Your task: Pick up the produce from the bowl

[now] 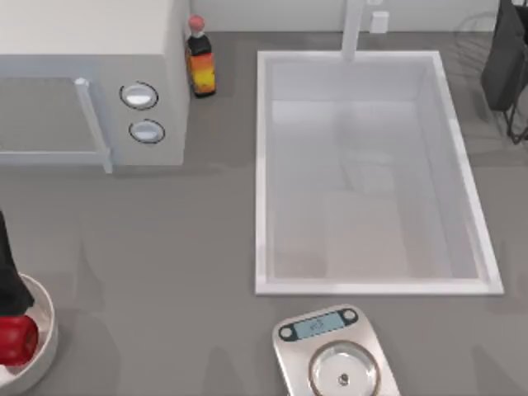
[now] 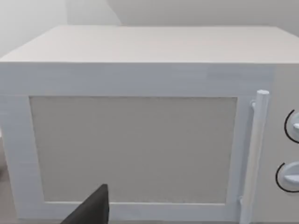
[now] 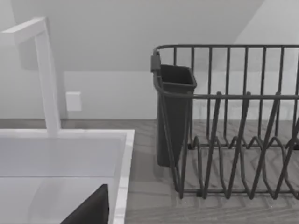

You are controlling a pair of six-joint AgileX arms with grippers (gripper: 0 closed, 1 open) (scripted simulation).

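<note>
The produce [image 1: 15, 340] is a small glossy red item at the table's left edge, inside the white bowl [image 1: 43, 323], which the picture's edge cuts off. My left gripper [image 1: 11, 309] comes in as a black shape from the left edge and ends right over the produce, well above it and not touching it. It does not hold the produce; whether the produce rests on the bowl's floor, I cannot tell. My right gripper [image 1: 505, 62] is out of the top view, short of the dish rack.
A white microwave [image 1: 91, 82] stands at the back left, facing the left wrist camera [image 2: 140, 140]. Beside it is a red-capped sauce bottle [image 1: 200, 62]. The sink [image 1: 367, 173] with its faucet [image 3: 44, 70] takes the middle right. A silver scale [image 1: 337, 359] sits at the front. A dark dish rack [image 3: 229, 126] stands at the back right.
</note>
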